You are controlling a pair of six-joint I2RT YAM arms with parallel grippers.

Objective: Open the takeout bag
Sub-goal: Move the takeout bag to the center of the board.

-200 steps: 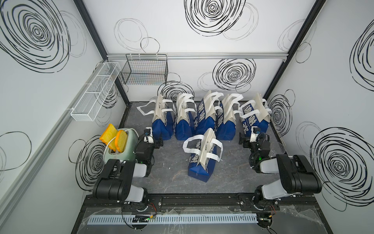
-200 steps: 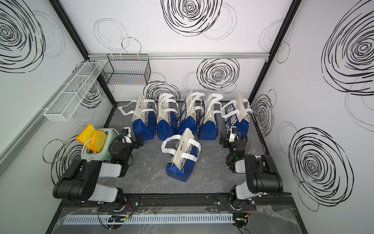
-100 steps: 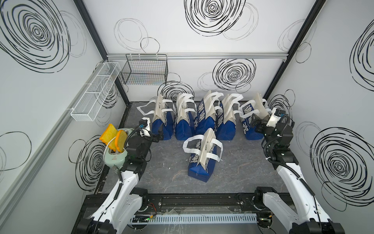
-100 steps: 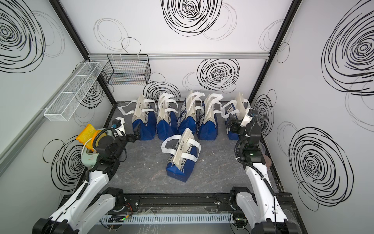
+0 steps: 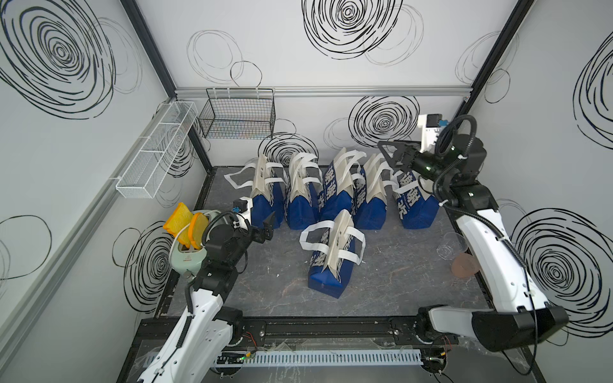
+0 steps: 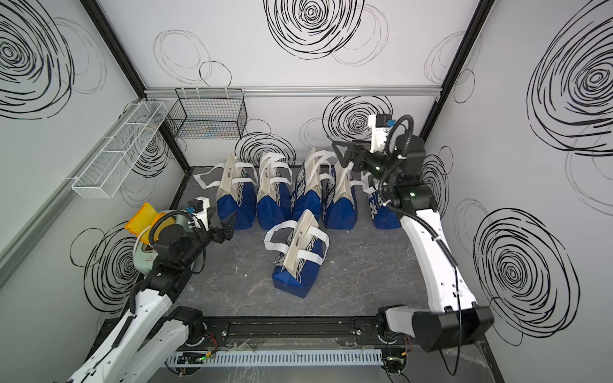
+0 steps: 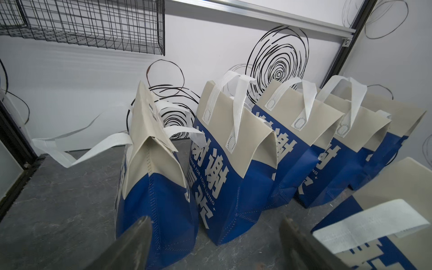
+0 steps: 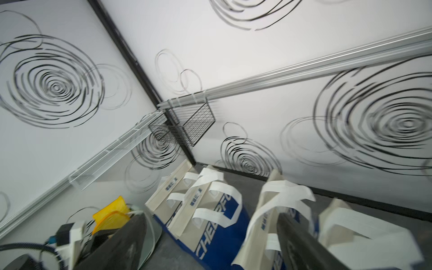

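We saw the takeout bag standing closed on the table, in front of a row of five bags; the left gripper and right gripper hung clear of it, jaws spread, empty.

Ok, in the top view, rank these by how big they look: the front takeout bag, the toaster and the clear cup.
1. front takeout bag
2. toaster, partly hidden
3. clear cup
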